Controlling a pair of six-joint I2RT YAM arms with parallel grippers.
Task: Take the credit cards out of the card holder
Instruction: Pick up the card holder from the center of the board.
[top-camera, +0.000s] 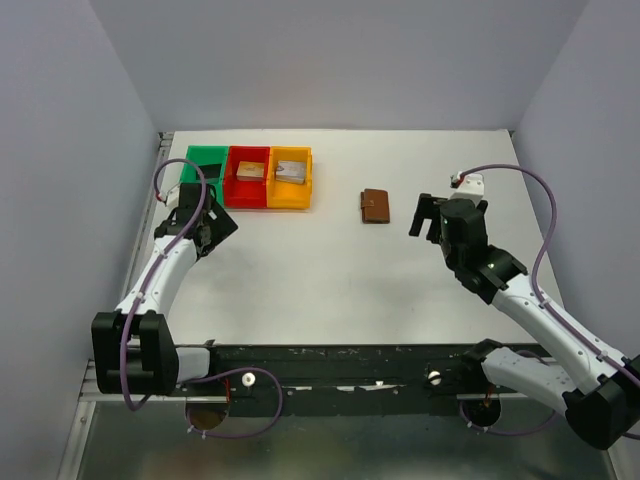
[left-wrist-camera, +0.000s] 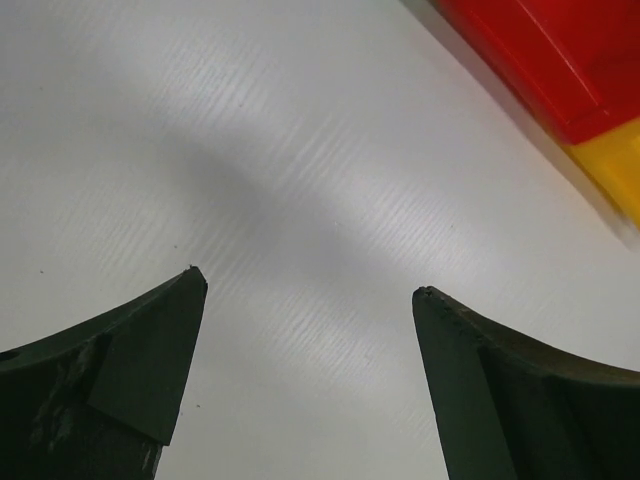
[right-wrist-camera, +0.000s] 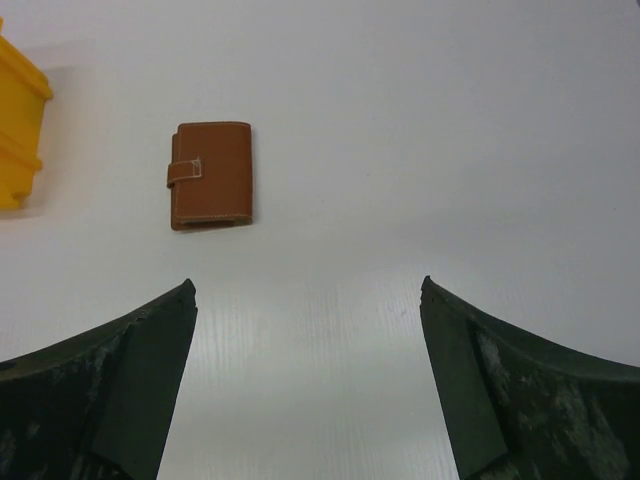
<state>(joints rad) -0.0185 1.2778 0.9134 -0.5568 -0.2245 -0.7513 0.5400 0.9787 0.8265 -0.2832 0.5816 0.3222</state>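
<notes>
The card holder (top-camera: 375, 206), a small brown leather wallet with a snap tab, lies closed on the white table a little right of centre. In the right wrist view the card holder (right-wrist-camera: 211, 175) sits ahead and to the left of my fingers. No credit cards show; they are hidden. My right gripper (top-camera: 428, 216) hovers open just right of the wallet, nothing between its fingers (right-wrist-camera: 308, 290). My left gripper (top-camera: 207, 222) stands open over bare table at the left, below the trays; in its wrist view the left gripper (left-wrist-camera: 310, 280) holds nothing.
Green (top-camera: 205, 170), red (top-camera: 246, 178) and orange (top-camera: 290, 180) plastic trays stand in a row at the back left, the red and orange each with a small block inside. Corners of the red tray (left-wrist-camera: 540, 60) and orange tray (left-wrist-camera: 615, 165) show beside my left fingers. Grey walls enclose the table.
</notes>
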